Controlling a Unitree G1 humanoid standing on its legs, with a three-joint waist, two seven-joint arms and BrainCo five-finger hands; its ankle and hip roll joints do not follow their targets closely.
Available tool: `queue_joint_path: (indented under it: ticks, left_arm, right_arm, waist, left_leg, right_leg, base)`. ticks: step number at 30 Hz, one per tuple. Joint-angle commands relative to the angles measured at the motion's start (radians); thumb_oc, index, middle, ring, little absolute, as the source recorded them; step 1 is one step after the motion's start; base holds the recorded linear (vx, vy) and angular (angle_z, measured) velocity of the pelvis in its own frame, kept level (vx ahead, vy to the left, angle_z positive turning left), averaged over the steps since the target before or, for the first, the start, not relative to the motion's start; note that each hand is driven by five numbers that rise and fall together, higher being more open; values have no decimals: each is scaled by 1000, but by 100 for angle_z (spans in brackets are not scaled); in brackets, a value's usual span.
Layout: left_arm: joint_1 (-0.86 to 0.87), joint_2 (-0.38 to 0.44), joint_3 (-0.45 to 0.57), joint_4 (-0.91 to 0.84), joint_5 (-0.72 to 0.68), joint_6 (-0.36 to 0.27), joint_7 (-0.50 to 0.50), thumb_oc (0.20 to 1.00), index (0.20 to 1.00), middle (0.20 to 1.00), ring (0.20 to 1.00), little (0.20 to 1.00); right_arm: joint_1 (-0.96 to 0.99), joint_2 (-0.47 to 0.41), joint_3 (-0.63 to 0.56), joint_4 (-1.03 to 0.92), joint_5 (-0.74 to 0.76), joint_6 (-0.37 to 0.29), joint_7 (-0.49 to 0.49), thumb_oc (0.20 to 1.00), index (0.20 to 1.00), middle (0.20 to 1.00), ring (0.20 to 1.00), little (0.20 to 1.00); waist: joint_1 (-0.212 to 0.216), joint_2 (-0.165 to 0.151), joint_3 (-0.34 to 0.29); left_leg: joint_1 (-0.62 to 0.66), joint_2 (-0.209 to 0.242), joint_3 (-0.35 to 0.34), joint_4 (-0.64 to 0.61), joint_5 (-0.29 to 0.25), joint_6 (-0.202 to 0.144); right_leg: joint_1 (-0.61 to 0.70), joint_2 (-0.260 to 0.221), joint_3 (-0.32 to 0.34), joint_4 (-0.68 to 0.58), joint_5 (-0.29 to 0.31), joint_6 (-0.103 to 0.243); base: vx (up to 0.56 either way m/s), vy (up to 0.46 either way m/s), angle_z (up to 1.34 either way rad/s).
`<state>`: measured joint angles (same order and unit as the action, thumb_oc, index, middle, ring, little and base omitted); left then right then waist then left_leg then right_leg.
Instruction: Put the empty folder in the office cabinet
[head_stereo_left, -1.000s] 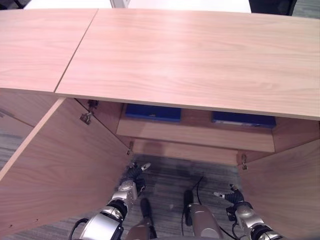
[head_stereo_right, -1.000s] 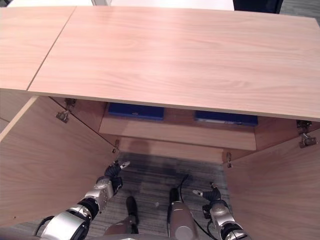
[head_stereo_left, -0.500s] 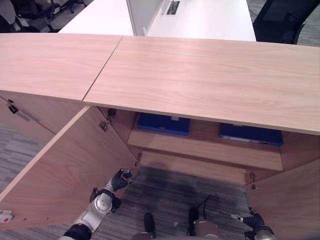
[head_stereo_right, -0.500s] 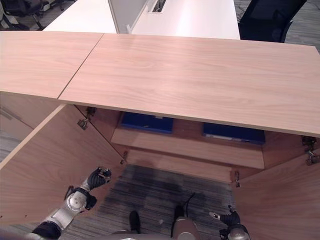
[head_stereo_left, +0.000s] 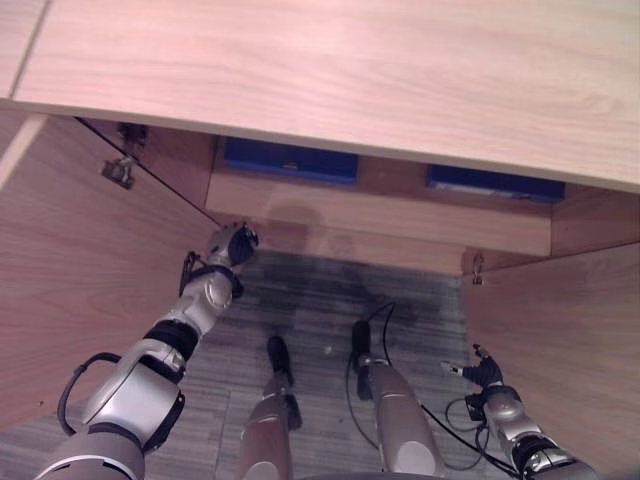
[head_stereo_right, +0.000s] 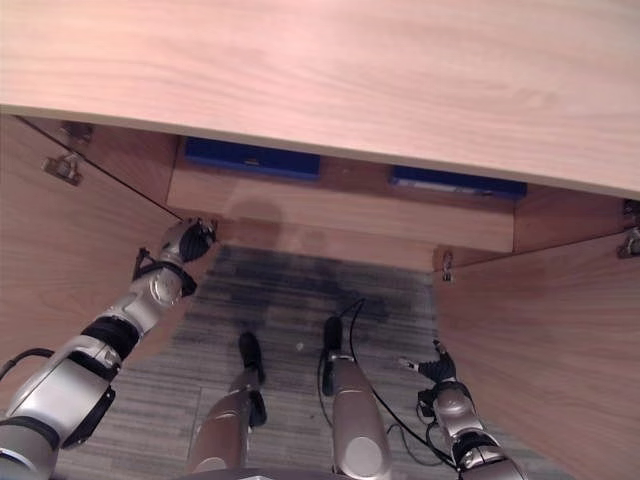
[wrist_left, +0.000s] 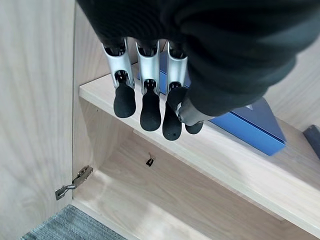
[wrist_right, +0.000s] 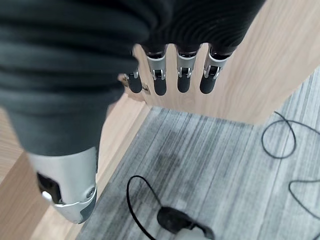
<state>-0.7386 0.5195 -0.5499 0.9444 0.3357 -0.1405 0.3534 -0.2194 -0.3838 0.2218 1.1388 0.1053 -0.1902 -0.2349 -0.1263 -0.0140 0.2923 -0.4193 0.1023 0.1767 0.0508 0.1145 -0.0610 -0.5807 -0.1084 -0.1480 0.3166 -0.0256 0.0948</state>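
Observation:
The office cabinet (head_stereo_left: 350, 50) stands open with both doors swung out. Two blue folders lie flat on its inner shelf (head_stereo_left: 380, 215), one at the left (head_stereo_left: 290, 160) and one at the right (head_stereo_left: 495, 183); the left one (wrist_left: 250, 125) also shows in the left wrist view. My left hand (head_stereo_left: 232, 245) hangs at the cabinet's lower left corner, beside the left door's inner face, fingers (wrist_left: 150, 107) loosely bent and holding nothing. Low down by the right door is my right hand (head_stereo_left: 484, 372), its fingers (wrist_right: 182, 80) spread and empty.
The left door (head_stereo_left: 70, 270) and the right door (head_stereo_left: 560, 330) flank a strip of grey carpet (head_stereo_left: 320, 300) in front of the cabinet. Metal hinges (head_stereo_left: 120, 170) sit on the left door's inner side. Below the shelf is a bare lower compartment (wrist_left: 165, 200).
The camera has tipped down and closer to the cabinet. My left hand has risen from the carpet toward the cabinet's lower left corner. The right hand stays low by the right door.

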Motion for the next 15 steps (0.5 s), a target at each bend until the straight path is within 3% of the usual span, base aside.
queue_joint_path:
  ticks: [1, 7, 15]
  left_arm:
    - [-54, 19, 20, 31, -19, -6, 46, 200, 200, 200, 200, 200]
    - [-223, 53, -11, 122, -64, 2, 51, 200, 200, 200, 200, 200]
    - [-325, 73, -55, 163, -58, 6, 43, 200, 200, 200, 200, 200]
  right_arm:
    - [48, -13, 36, -26, 51, -37, -27, 1000, 1000, 1000, 1000, 1000]
    - [42, 2, 43, -69, 114, -69, -28, 1000, 1000, 1000, 1000, 1000]
    - [42, 0, 64, -74, 117, -81, -24, 1000, 1000, 1000, 1000, 1000]
  waist:
    - [-9, -25, -55]
    - [-35, -40, -33]
    - [-56, -59, -26]
  left_leg:
    - [-24, 26, -48, 86, -70, -51]
    - [-110, 29, -61, 143, -82, -46]
    - [-149, 38, -72, 158, -84, -47]
  right_leg:
    - [25, -84, -16, -55, 72, 98]
    - [-55, -87, -19, -8, 68, 96]
    - [-93, -87, -26, 0, 75, 100]
  base:
    - [-83, -24, 9]
    - [-52, -6, 2]
    - [-12, -2, 2]
